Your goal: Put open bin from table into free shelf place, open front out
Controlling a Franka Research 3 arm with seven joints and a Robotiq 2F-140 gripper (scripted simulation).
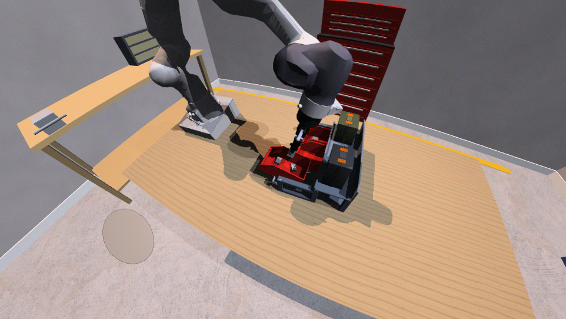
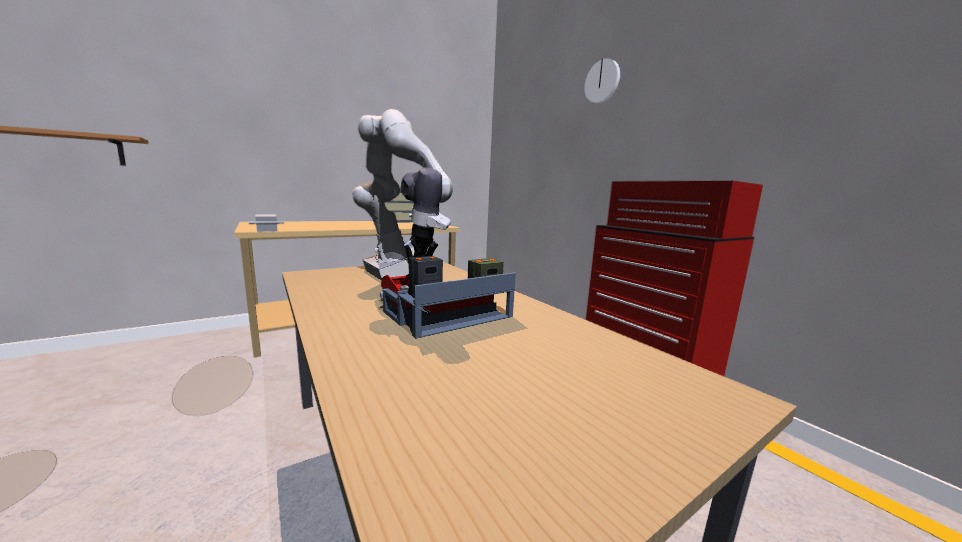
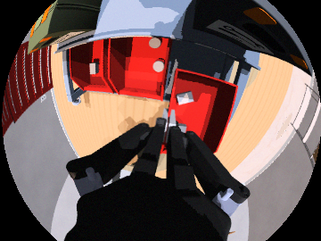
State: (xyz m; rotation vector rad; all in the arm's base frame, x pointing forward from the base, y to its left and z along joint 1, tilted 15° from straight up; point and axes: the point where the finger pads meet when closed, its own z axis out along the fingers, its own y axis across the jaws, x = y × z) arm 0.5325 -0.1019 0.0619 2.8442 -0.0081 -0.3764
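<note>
Mostly hidden in the exterior view behind the grey shelf [image 2: 464, 288]. Seen from above: red open bin [image 1: 283, 164], boxy and thin-walled, skewed at the shelf's end beside two red bins [image 3: 127, 67]. Tool [image 3: 170, 117] clenched on its side wall. Dark cases [image 1: 338, 158] on the top board. Wood-grain table [image 1: 396, 245].

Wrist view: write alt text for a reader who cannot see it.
The dark hand pinches the thin side wall of a red open bin, which sits angled at the front of a grey shelf. Two more red bins stand side by side under the shelf's board. Small grey parts lie inside the gripped bin.
</note>
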